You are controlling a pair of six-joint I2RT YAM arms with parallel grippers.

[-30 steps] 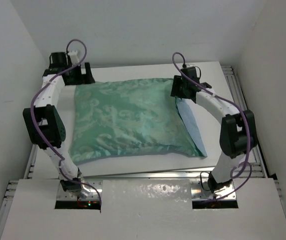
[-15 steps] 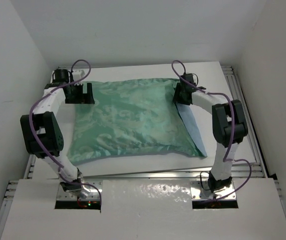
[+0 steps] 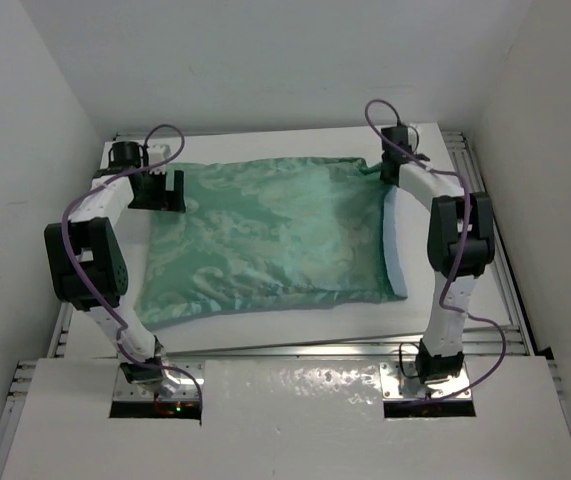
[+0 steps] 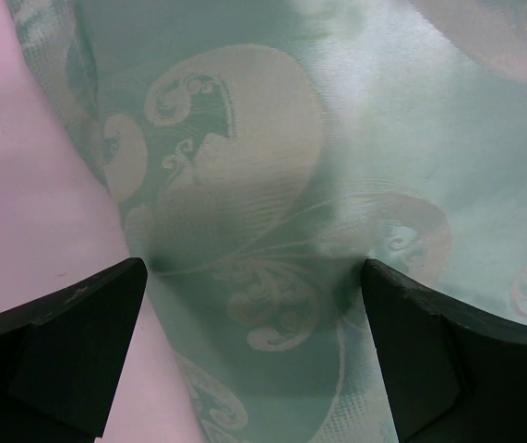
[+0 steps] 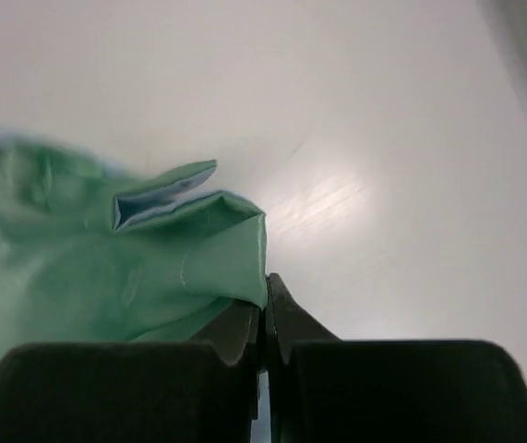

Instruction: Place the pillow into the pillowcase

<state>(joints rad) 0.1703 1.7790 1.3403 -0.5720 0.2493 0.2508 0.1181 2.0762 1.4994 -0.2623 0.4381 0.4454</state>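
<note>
1. The right gripper [image 5: 265, 288], two black fingers, is clenched with its jaws pressed flat together. A folded corner of the pillowcase [image 3: 265, 240], a large thin bag of shiny sea-green cloth with a faint scroll pattern, runs right into the seam between the fingers. It looks pinched there, at the far right corner of the bag.
2. Just beyond that pinch, the cloth folds open and shows a plain light-blue lining [image 5: 152, 205] inside the green. I take this for the mouth end.
3. The left gripper [image 4: 252, 272] is released, with its black fingers spread wide. It hangs over the far left corner of the pillowcase and grasps nothing. Whether the tips touch the cloth, I cannot tell.
4. The pillowcase lies flat across the middle of the white table [image 3: 245, 145], between the two arms. It is thin and flat, with soft wrinkles. A light-blue strip [image 3: 395, 240] runs along its right edge.
5. The pillow is not visible in any view. Judging by the flatness, it is probably not yet inside the case, so the work left is likely putting it in.
6. Handling, as a judgement:
   - The cloth is light, limp and slick.
   - It will slide on the smooth table and can slip out of a shallow pinch.
   - The empty bag will sag rather than hold its shape.
7. The best hold is on the hem or a corner, where the cloth is doubled. The satin face is a poor choice, because the fingers would only skate across it.
</note>
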